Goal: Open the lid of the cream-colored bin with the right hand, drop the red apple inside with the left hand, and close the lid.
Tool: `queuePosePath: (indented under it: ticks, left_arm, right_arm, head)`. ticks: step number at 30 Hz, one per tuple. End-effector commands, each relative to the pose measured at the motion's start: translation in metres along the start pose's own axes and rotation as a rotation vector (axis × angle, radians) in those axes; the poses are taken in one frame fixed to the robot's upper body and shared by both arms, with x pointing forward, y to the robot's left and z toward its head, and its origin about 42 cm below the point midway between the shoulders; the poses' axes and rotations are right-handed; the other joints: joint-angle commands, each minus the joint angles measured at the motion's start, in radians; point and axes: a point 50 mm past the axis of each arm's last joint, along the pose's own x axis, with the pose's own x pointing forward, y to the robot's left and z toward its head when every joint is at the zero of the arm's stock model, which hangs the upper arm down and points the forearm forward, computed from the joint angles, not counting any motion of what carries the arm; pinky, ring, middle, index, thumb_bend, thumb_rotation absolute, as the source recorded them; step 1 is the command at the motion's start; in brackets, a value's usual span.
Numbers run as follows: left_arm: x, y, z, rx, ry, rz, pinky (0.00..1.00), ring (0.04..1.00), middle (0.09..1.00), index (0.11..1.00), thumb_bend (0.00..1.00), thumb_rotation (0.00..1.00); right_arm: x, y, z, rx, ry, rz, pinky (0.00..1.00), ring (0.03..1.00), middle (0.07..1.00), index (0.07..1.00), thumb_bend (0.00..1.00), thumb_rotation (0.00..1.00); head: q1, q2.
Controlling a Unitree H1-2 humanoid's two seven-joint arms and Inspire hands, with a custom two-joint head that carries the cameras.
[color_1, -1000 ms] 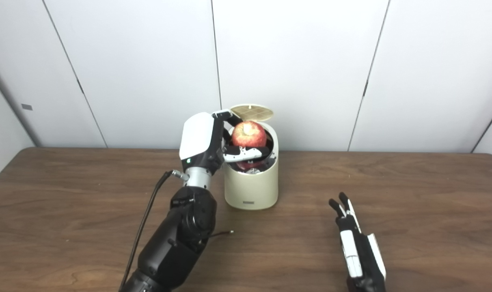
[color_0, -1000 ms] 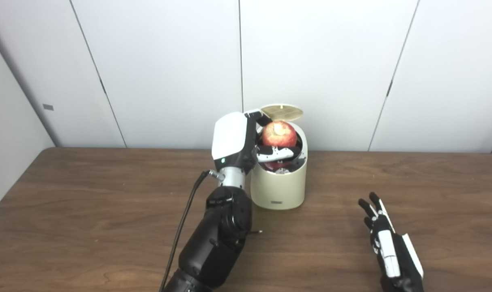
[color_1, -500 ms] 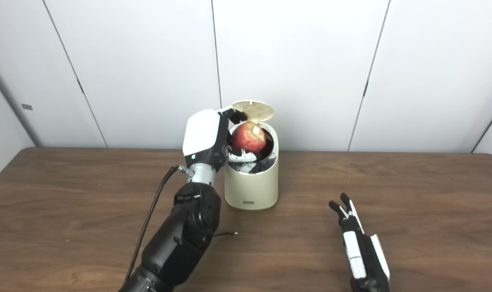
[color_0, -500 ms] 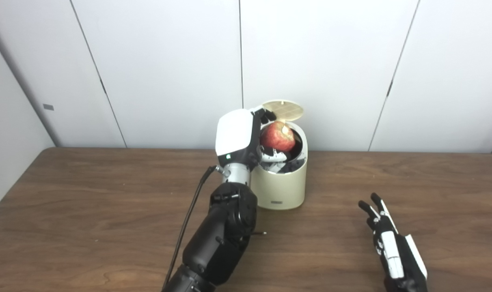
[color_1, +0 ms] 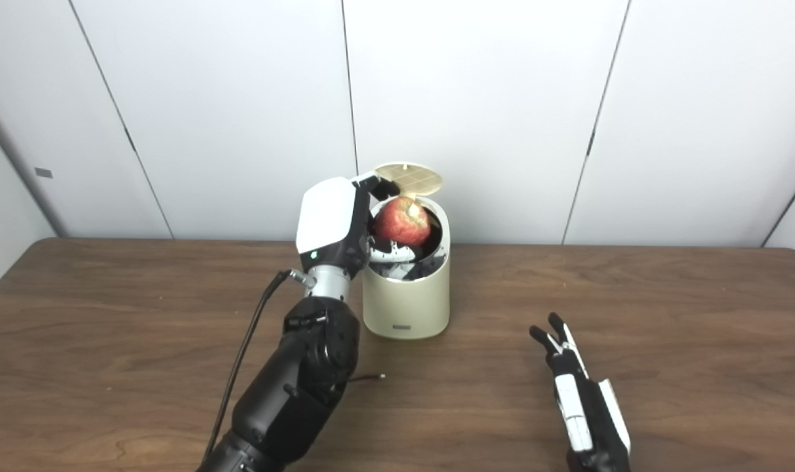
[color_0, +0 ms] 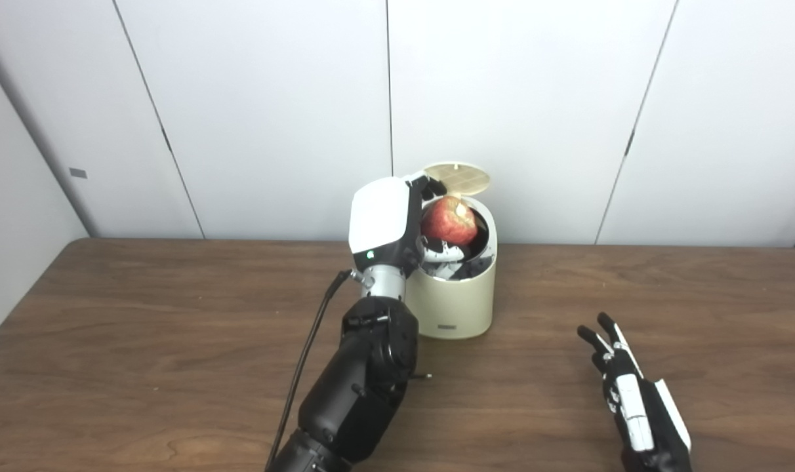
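Taking the cream-colored bin [color_0: 454,288] as our landmark, we find our left hand [color_0: 397,219] pressed against its left side at rim height, its fingers curled around the red apple [color_0: 448,221]. The apple sits right over the bin's mouth, partly below the rim line, with the raised lid [color_0: 457,178] standing just behind it at the bin's far edge. We judge this to be the drop itself: to do it well, we should keep the apple centred over the opening, spread the fingers evenly so it falls straight instead of rolling onto the rim, and then lift the hand up and left without brushing the lid or nudging the bin.

The apple is round and red with paler speckling and a light patch facing up and to the right; it looks smooth, so an uneven release could let it slip sideways. It fills much of the opening.

Well to the right of the bin and nearer to us, our right hand [color_1: 581,400] rests by the table [color_0: 142,341], fingers spread, holding nothing.
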Motion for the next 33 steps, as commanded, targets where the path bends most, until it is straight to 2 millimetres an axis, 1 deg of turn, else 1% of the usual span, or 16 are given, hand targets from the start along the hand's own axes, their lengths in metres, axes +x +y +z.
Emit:
queuePosePath:
  ticks: [1, 4, 6, 7, 8, 10, 15, 19, 24, 27, 30, 33]
  left_arm:
    - [-0.0032, -0.0036, 0.0105, -0.026, -0.007, -0.035, 0.64, 0.681, 0.676, 0.585, 0.93, 0.00]
    - [-0.0066, -0.0026, 0.0124, -0.047, -0.004, -0.040, 0.61, 0.638, 0.634, 0.570, 0.89, 0.00]
    - [-0.0072, -0.0023, 0.0126, -0.053, -0.003, -0.042, 0.59, 0.625, 0.621, 0.566, 0.87, 0.00]
    - [-0.0072, -0.0021, 0.0126, -0.055, -0.005, -0.042, 0.59, 0.623, 0.617, 0.521, 0.67, 0.03]
    - [-0.0073, -0.0017, 0.0128, -0.055, -0.006, -0.043, 0.58, 0.626, 0.619, 0.506, 0.60, 0.04]
    - [-0.0076, -0.0006, 0.0132, -0.056, -0.007, -0.042, 0.59, 0.634, 0.623, 0.493, 0.54, 0.05]
    - [-0.0085, 0.0006, 0.0131, -0.071, 0.003, -0.047, 0.58, 0.630, 0.606, 0.489, 0.52, 0.05]
    - [-0.0096, 0.0000, 0.0113, -0.078, 0.011, -0.050, 0.55, 0.598, 0.586, 0.489, 0.52, 0.05]
    - [-0.0088, -0.0010, 0.0088, -0.077, 0.015, -0.054, 0.48, 0.542, 0.551, 0.490, 0.52, 0.05]
    - [-0.0082, -0.0021, 0.0072, -0.071, 0.016, -0.058, 0.50, 0.560, 0.564, 0.490, 0.52, 0.05]
    - [-0.0078, -0.0031, 0.0071, -0.067, 0.017, -0.065, 0.49, 0.547, 0.558, 0.490, 0.52, 0.05]
    - [-0.0082, -0.0040, 0.0078, -0.061, 0.012, -0.063, 0.51, 0.568, 0.580, 0.492, 0.52, 0.05]
  right_arm:
    - [-0.0022, -0.0085, -0.0024, -0.017, -0.018, -0.003, 1.00, 1.000, 0.909, 0.975, 0.61, 1.00]
    - [-0.0010, -0.0088, -0.0032, -0.025, -0.022, -0.002, 1.00, 0.991, 0.906, 0.971, 0.60, 1.00]
    - [-0.0004, -0.0083, -0.0032, -0.023, -0.022, -0.003, 1.00, 0.989, 0.905, 0.969, 0.61, 1.00]
    - [0.0001, -0.0081, -0.0033, -0.021, -0.021, -0.004, 1.00, 0.992, 0.906, 0.968, 0.61, 1.00]
    - [0.0004, -0.0081, -0.0035, -0.022, -0.019, -0.004, 1.00, 0.994, 0.905, 0.967, 0.62, 1.00]
    - [0.0009, -0.0079, -0.0038, -0.025, -0.017, -0.003, 1.00, 0.992, 0.905, 0.967, 0.62, 1.00]
    - [0.0031, -0.0073, -0.0043, -0.021, -0.016, -0.001, 1.00, 0.990, 0.906, 0.971, 0.62, 1.00]
    - [0.0040, -0.0061, -0.0039, -0.024, -0.020, -0.001, 1.00, 0.984, 0.904, 0.971, 0.61, 1.00]
    - [0.0045, -0.0050, -0.0042, -0.009, -0.026, 0.003, 1.00, 0.986, 0.908, 0.976, 0.61, 1.00]
    - [0.0047, -0.0048, -0.0047, -0.012, -0.027, 0.004, 1.00, 0.980, 0.905, 0.976, 0.61, 1.00]
    - [0.0048, -0.0050, -0.0045, -0.014, -0.024, 0.006, 1.00, 0.974, 0.904, 0.977, 0.62, 1.00]
    - [0.0051, -0.0054, -0.0035, -0.012, -0.026, 0.005, 1.00, 0.969, 0.900, 0.974, 0.64, 1.00]
  head:
    - [0.004, 0.001]
    - [0.004, 0.002]
    - [0.004, 0.002]
    - [0.004, 0.002]
    - [0.005, 0.002]
    - [0.007, 0.002]
    - [0.010, 0.000]
    - [0.010, -0.002]
    - [0.010, -0.004]
    - [0.009, -0.004]
    - [0.009, -0.004]
    - [0.009, -0.004]
